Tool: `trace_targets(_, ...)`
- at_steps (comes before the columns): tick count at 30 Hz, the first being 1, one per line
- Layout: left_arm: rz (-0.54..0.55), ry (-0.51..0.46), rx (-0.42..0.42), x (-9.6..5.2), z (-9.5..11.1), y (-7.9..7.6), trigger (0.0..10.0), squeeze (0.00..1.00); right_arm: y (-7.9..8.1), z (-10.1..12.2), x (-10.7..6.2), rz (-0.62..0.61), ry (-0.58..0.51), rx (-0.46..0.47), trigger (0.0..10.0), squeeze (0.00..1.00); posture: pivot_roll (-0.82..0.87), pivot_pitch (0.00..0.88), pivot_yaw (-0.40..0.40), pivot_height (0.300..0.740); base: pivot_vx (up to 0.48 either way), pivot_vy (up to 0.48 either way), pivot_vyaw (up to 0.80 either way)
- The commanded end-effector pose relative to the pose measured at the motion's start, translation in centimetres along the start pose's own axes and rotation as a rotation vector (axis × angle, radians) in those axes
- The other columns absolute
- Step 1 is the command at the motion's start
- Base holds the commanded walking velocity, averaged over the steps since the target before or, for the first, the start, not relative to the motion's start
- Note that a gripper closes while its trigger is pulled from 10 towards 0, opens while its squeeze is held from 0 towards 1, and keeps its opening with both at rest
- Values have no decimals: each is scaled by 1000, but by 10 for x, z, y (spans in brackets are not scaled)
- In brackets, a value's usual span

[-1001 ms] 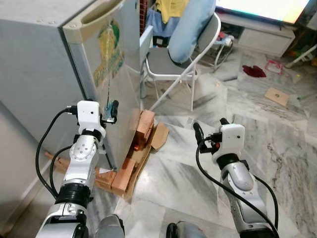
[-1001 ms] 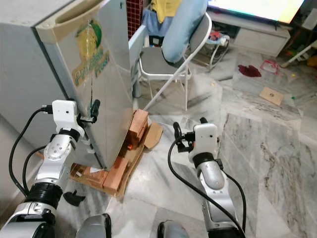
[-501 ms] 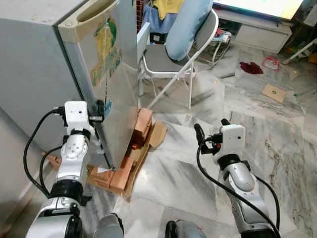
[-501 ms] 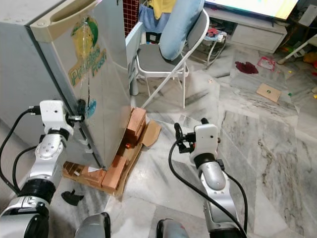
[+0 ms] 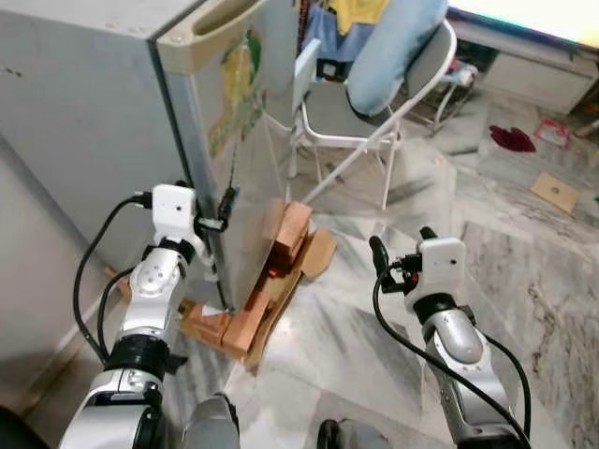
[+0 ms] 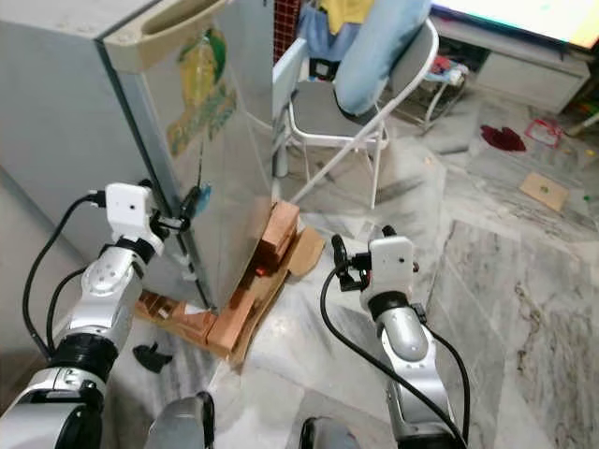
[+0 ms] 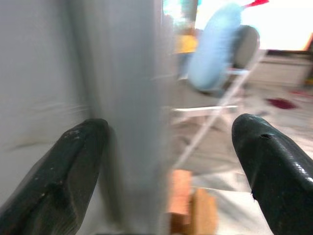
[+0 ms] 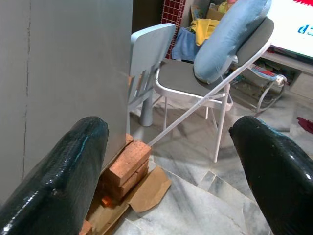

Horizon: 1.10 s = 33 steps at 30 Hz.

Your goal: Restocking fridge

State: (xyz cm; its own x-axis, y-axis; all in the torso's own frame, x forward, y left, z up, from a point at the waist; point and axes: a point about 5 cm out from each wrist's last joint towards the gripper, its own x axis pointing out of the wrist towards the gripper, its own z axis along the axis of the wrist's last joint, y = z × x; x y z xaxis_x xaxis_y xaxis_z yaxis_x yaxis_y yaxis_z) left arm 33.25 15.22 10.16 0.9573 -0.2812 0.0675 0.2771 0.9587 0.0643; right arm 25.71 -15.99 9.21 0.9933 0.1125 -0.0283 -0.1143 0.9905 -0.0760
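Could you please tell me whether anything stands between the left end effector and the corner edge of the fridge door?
Nothing visible does. The left end effector is open right at the front corner of the fridge, and in the left wrist view its fingers straddle that corner. The bricks and cardboard lie lower, on the floor.

Grey marble floor (image 5: 524, 243), folding chair (image 5: 374, 103) behind.

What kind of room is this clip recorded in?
Most likely a lived-in room of a home: a grey fridge propped on bricks, a folding chair with a blue pillow on it, a marble floor. The left gripper is at the fridge door's edge.
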Motion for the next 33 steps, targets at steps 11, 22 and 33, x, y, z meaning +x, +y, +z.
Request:
trace_targets(11, -245, -33, 18, 11, 12, -50, 10000, 0, -6, 0, 1, -27, 8, -6, 10000, 0, 2, 101, -63, 740, 0, 0, 0)
trace_targets(22, -611, -68, 39, 1, 24, -135, 10000, 0, -6, 2, 1, -57, -8, 6, 10000, 0, 1, 91, -59, 740, 0, 0, 0)
trace_targets(33, -366, 61, 135, -17, -3, -63, 10000, 0, -7, -1, 0, -75, -3, 7, 10000, 0, 24, 99, -52, 740, 0, -128, 0)
